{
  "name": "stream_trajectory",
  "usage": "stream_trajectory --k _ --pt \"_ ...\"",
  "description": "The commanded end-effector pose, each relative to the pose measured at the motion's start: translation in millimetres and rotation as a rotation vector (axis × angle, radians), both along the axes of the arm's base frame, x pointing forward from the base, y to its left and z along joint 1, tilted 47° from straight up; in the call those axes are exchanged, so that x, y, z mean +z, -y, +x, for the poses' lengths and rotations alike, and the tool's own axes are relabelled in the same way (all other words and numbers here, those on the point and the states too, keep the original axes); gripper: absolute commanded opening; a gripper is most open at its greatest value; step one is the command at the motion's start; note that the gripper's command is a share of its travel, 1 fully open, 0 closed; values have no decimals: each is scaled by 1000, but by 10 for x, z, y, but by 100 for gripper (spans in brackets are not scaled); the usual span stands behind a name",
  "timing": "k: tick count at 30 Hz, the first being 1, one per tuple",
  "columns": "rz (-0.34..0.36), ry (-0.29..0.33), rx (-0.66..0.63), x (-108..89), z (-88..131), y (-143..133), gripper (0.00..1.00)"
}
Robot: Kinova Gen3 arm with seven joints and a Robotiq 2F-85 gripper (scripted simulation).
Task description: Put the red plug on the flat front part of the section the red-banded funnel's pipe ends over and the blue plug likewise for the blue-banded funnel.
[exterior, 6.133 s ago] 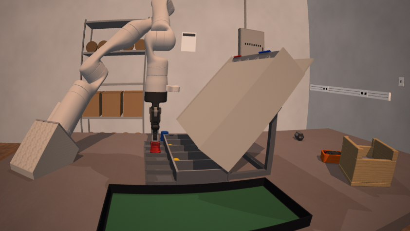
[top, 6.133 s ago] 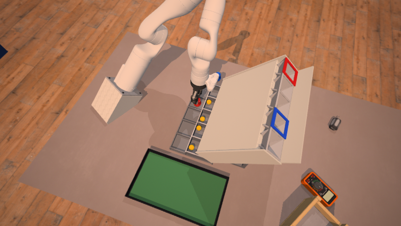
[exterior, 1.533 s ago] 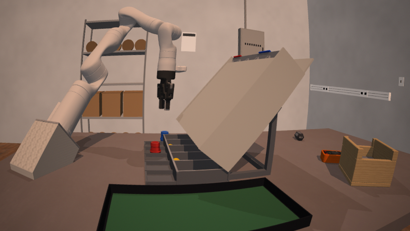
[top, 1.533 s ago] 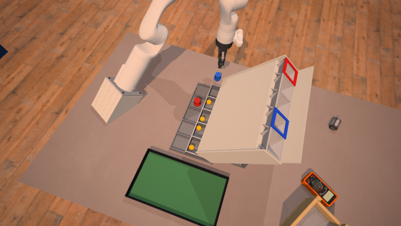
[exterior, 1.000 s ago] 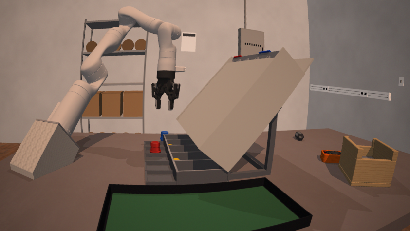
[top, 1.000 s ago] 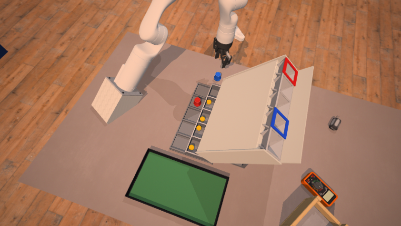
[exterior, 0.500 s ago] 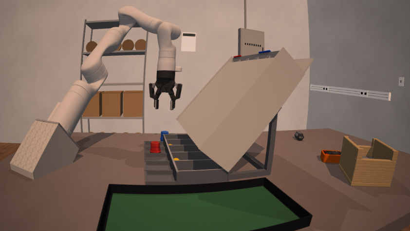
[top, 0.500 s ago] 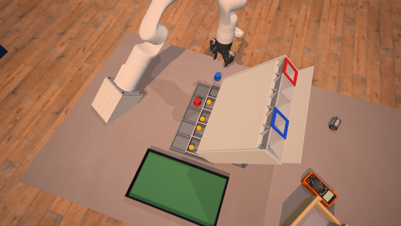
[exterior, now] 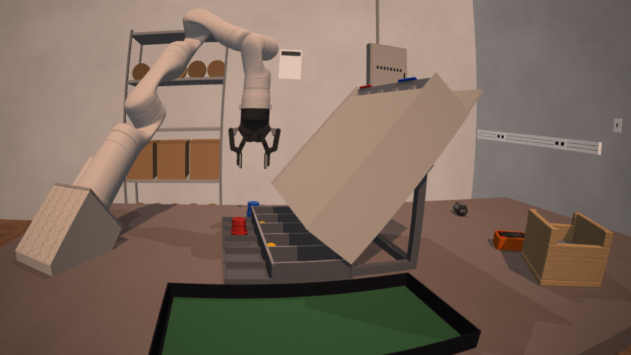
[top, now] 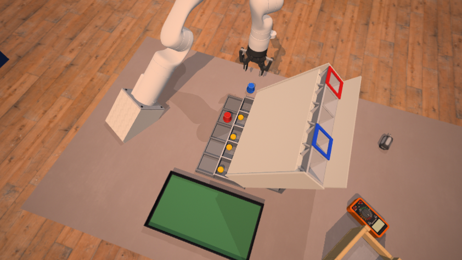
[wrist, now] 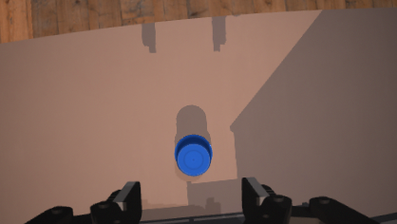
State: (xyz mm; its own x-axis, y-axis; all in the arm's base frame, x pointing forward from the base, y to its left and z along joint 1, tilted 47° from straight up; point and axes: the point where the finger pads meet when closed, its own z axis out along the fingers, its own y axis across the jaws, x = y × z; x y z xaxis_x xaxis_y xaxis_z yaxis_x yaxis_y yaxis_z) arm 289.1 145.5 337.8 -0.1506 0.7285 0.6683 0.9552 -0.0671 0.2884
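Two plugs: the blue plug [top: 251, 88] stands on the mat just above the bin row, centre-top of the top view; the red plug [top: 227, 117] sits on a front ledge of the bins [top: 215, 149]. Four marbles [top: 240, 117] lie in the rear compartments. High above, the gripper [top: 254, 68] hangs spread, holding nothing.

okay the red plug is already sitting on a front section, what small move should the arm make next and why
Probably a straight descent onto the blue plug. The gripper hangs open and empty high above the table, and in the wrist view the plug stands upright on the mat, roughly centred between the fingers, outside the sectioned tray.
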Motion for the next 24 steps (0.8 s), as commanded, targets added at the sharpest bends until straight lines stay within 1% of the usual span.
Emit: stream_trajectory --k 1,13,14,16,19,24 --pt "-8 49 47 1 4 7 70" --pt "-8 49 47 1 4 7 70" --pt "-8 49 47 -460 185 -488 70" --pt "-8 49 47 -479 191 -508 70" --pt "-8 49 47 -626 250 -666 70" --pt "-8 49 47 -626 250 -666 70"
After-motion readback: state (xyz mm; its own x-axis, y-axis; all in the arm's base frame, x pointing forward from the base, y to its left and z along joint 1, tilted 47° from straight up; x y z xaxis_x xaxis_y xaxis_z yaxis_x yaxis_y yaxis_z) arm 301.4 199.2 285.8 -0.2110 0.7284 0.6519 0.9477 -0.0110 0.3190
